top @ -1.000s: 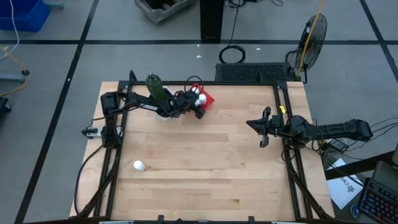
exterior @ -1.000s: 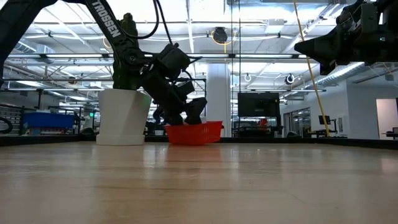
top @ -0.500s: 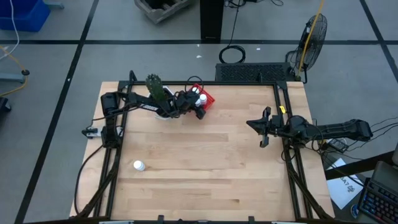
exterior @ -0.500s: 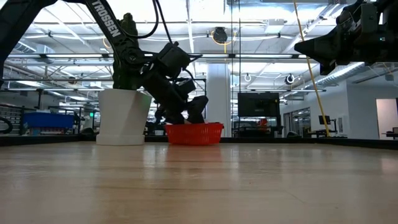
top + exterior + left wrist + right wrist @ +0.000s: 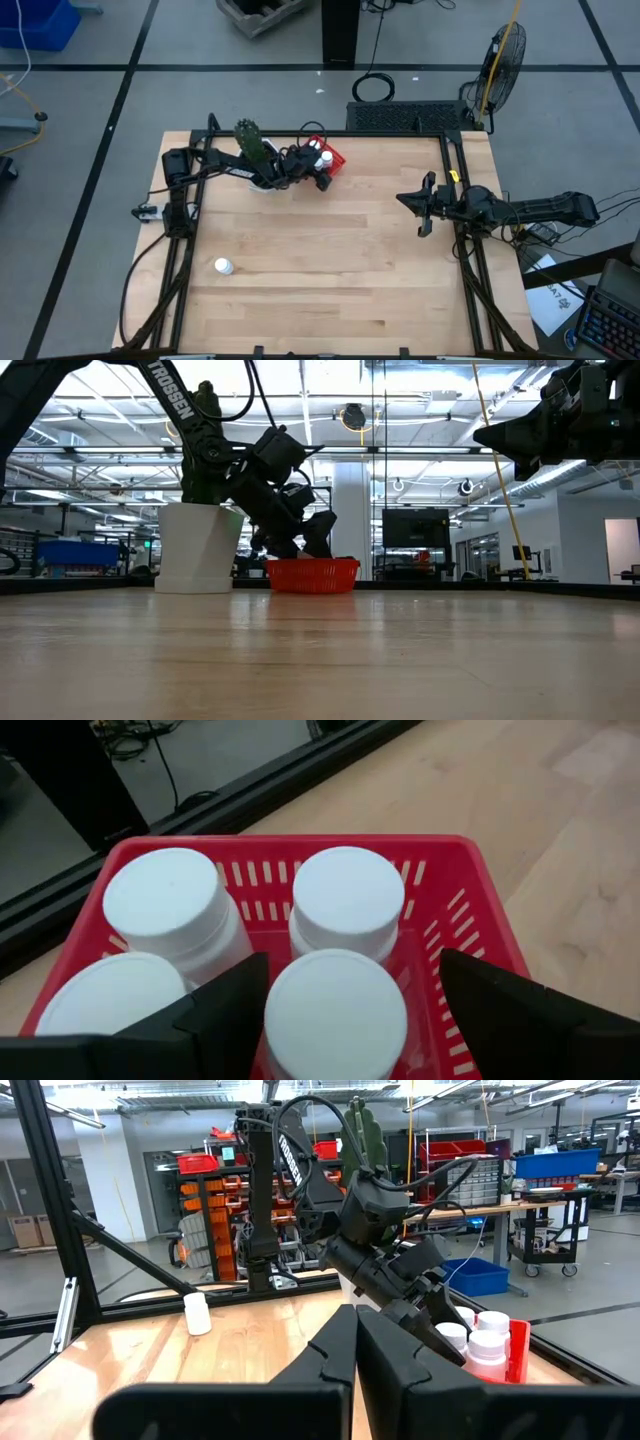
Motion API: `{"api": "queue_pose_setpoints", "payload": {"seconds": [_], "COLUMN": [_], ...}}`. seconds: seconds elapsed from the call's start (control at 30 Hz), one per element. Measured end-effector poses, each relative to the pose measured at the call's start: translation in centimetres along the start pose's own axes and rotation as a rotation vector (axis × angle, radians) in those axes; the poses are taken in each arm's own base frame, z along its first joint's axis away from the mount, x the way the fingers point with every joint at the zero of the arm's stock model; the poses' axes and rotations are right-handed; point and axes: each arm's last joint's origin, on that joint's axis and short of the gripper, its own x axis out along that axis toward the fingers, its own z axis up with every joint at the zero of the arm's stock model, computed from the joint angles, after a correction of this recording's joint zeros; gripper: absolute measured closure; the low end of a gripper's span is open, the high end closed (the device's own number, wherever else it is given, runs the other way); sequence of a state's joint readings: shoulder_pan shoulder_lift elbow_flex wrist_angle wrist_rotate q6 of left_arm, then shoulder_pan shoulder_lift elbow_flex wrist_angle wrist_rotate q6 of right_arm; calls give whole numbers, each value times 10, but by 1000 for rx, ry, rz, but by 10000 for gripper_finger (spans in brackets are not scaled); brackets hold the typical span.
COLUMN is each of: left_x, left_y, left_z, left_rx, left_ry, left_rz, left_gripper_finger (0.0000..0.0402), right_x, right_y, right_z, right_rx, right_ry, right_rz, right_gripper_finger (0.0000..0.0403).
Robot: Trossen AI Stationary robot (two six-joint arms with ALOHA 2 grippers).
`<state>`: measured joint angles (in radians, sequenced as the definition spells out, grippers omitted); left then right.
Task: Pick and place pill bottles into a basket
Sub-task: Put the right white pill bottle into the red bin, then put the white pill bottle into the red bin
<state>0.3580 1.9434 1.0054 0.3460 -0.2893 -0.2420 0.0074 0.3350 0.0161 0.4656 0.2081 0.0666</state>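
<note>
Left wrist view first: four pill bottles (image 5: 345,905) stand white-capped inside my red basket (image 5: 480,925), packed close together — two toward the far wall, two nearer the camera. My left gripper (image 5: 350,1010) hangs just above them with its fingers (image 5: 520,1010) spread wide, one on each side of the nearest cap, holding nothing. From above, the basket (image 5: 330,157) sits at the table's far edge, just beside the white cactus pot (image 5: 262,178), with my left gripper (image 5: 318,176) over its near side. A fifth pill bottle (image 5: 223,266) stands alone on the wooden table (image 5: 330,270), well apart, near the left front corner. My right gripper (image 5: 418,208) waits over the table's right side — fingers pressed together, empty.
</note>
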Motion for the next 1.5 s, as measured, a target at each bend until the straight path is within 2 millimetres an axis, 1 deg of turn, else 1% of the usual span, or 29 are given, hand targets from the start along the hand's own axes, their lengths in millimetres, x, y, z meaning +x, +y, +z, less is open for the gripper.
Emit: {"api": "queue_pose_setpoints", "payload": {"seconds": [0.17, 0.23, 0.3, 0.47, 0.57, 0.63, 0.73, 0.83, 0.97, 1.07, 1.17, 1.3, 1.37, 1.5], "left_x": [-5, -11, -18, -41, -58, -72, -100, -132, -175, -204, -232, -264, -279, -299], "left_y": [0, 1, -1, -7, -16, -24, -40, -57, -81, -97, -105, -112, -116, -114], "left_z": [7, 11, 19, 33, 35, 32, 25, 15, -1, -17, -36, -64, -73, -86], "left_rx": [5, 10, 13, 21, 53, 89, 166, 218, 245, 217, 174, 169, 148, 165], "left_ry": [-21, -12, -42, -52, -5, 51, 143, 231, 302, 350, 432, 525, 546, 584], "left_rz": [-5, -3, -10, -41, -92, -118, -153, -197, -231, -243, -227, -167, -165, -144], "left_gripper_finger": [103, 103, 103, 103, 103, 103, 103, 103, 103, 103, 106, 125, 138, 159], "right_x": [0, 0, 0, 0, 0, 0, 0, 0, 0, 0, 0, 0, 0, 0], "right_y": [0, 0, 0, 0, 0, 0, 0, 0, 0, 0, 0, 0, 0, 0], "right_z": [0, 0, 0, 0, 0, 0, 0, 0, 0, 0, 0, 0, 0, 0], "right_rx": [0, 0, 0, 0, 0, 0, 0, 0, 0, 0, 0, 0, 0, 0], "right_ry": [0, 0, 0, 1, 0, 0, 0, 0, 0, 1, 2, 1, 1, 1], "right_rz": [0, 0, 0, -1, -1, 0, 0, 0, -1, 0, -1, -1, 0, 0], "right_gripper_finger": [399, 399, 399, 399, 399, 399, 399, 399, 399, 399, 399, 399, 399, 399]}}
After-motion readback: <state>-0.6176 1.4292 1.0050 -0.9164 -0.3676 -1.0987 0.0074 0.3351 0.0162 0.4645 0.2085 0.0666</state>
